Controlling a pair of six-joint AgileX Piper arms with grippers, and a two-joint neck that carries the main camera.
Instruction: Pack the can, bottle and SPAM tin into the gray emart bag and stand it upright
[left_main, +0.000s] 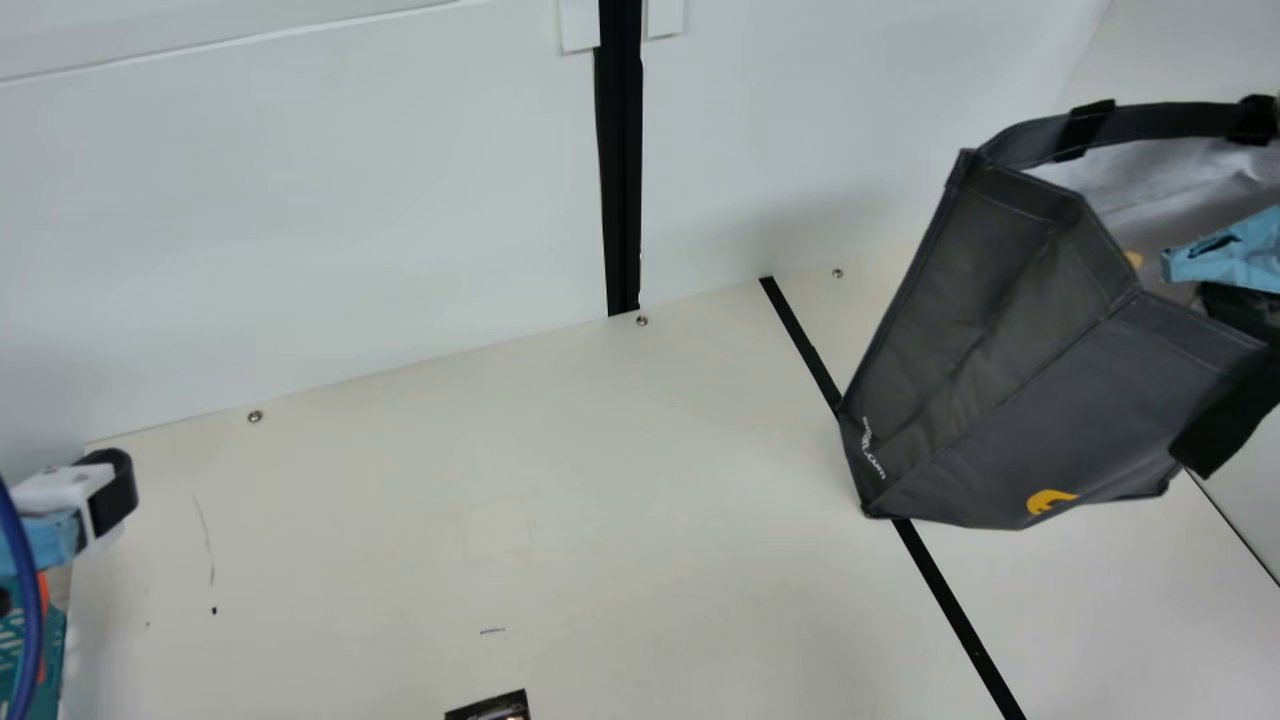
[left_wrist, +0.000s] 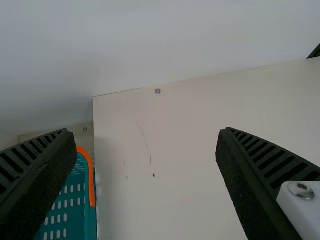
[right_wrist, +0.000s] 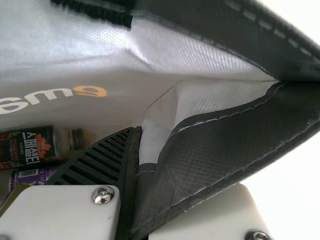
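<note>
The gray emart bag is tilted, its mouth standing wide and its silvery lining showing; a dark handle arches over the opening, the side panels are creased inward, and small white lettering and an orange mark sit low on the outside. A black stripe on the cream surface runs under the bag's lower part. At the bag's mouth, the right pincer is closed on the bag's edge, with one ribbed finger inside and dark fabric pressed against it. The right wrist view looks into the bag, where the bottle, dark-labelled and black-capped, lies on its side next to a purple printed item, partly covered, perhaps the can. The main view gives the bag's outer panels and its lean instead. Well apart from the bag, toward the main view's left, is the left pincer; the left wrist view shows the left pincer spread wide with nothing between its fingers, and near it the holes and orange handle of a teal basket.
</note>
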